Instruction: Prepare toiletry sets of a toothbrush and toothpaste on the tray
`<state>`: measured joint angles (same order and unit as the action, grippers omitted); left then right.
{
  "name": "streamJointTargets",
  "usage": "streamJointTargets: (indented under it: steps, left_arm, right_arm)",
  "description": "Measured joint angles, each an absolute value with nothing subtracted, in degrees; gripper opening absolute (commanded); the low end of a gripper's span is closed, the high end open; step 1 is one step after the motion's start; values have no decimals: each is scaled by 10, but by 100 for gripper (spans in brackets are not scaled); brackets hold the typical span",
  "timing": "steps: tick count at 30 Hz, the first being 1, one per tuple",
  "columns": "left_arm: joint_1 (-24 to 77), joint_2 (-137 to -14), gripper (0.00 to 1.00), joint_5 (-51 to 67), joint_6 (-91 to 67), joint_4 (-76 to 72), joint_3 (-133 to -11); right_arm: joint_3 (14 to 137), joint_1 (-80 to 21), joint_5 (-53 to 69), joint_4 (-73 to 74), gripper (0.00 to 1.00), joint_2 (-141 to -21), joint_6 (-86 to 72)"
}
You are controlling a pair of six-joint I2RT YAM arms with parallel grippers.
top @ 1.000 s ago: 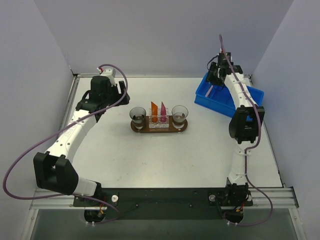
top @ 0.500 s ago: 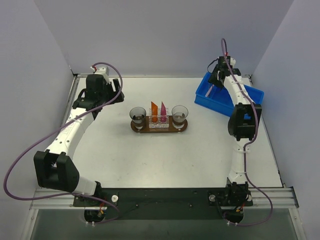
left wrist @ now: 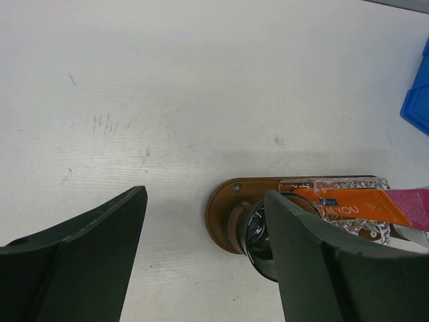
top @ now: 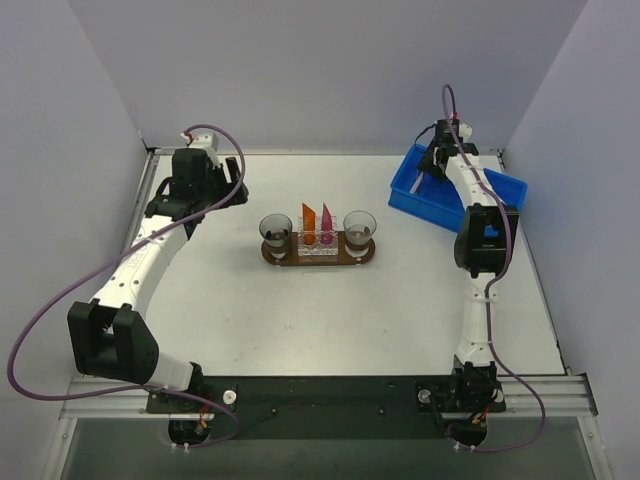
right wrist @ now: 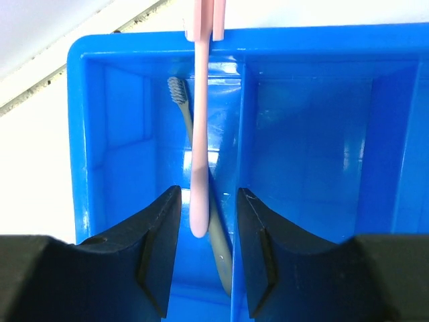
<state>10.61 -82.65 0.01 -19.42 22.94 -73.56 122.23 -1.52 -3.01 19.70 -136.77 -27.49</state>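
One toothbrush [right wrist: 201, 127] sits between fingers of the right tool [right wrist: 206, 201].

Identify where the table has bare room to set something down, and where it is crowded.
Bare: the table stretch between the tray and the arm bases; also between tray and blue bin. Crowded: the tray, filled by cups and tubes.

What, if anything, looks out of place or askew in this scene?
The pink toothbrush lies askew in the blue bin, one end poking over its far rim, crossing a grey toothbrush underneath. Nothing else stands out.
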Motion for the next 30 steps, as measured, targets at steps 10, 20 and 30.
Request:
streamJointTargets:
  steps: [10, 20, 30]
  left_arm:
    - [102, -827, 81, 3, -194, 230, -736]
    - [99, -827, 81, 9, -194, 230, -735]
    - [93, -827, 81, 9, -194, 230, -736]
  right_arm:
    - [1228, -14, -27, 172, 26, -1368, -289]
    - [1254, -14, -36, 170, 28, -1397, -300]
    - [1274, -16, -41, 177, 21, -1432, -309]
